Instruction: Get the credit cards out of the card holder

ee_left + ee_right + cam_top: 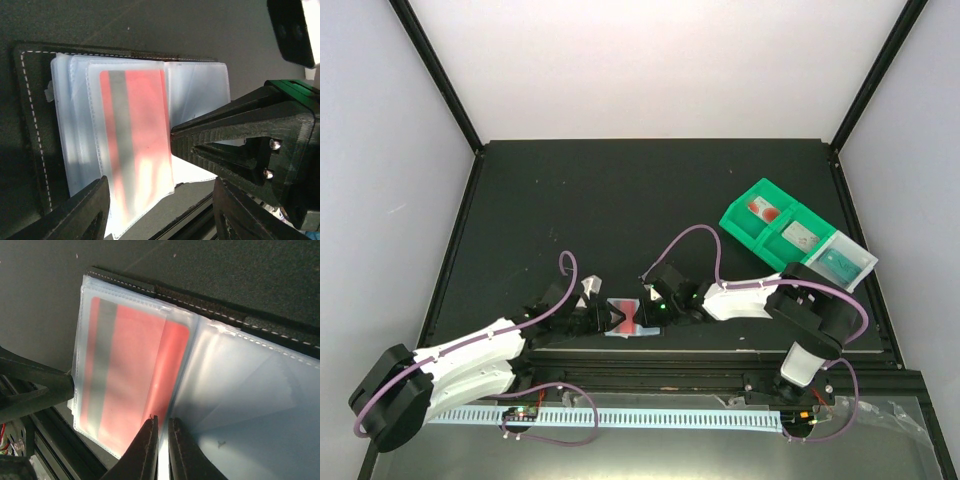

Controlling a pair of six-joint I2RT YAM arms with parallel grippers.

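Credit card [132, 375]: red with a grey stripe. It lies in the top clear pocket [75, 125] of the open holder. Its edge toward the fold looks a stronger red, so I judge that it is partly out of the pocket.
Card holder [32, 125]: open flat, with the black cover below and the pale pockets up. It is at the lower centre of the top view, close to the near edge of the tabletop [620, 200].
Handling: the card should be light, thin and stiff, with a smooth and slippery face. The pocket film is soft and will bend and lift with it. The best place to hold is the free edge beside the fold, pulling flat along the pocket.
Right end effector [161, 422]: the jaws are almost together at the lower corner of that free edge and appear to pinch the card. I cannot tell whether the film is also caught.
Left end effector [160, 200]: the jaws are wide apart over the holder's near edge and grasp nothing. In the right wrist view one finger sits against the outer edge of the pockets.
Risk: with the holder not pressed down, it may slide together with the card.
Green tray [782, 224]: upper right of the top view, well apart. It carries a white card with red marks [760, 209], a pale grey card [800, 237] and a teal card [842, 262].
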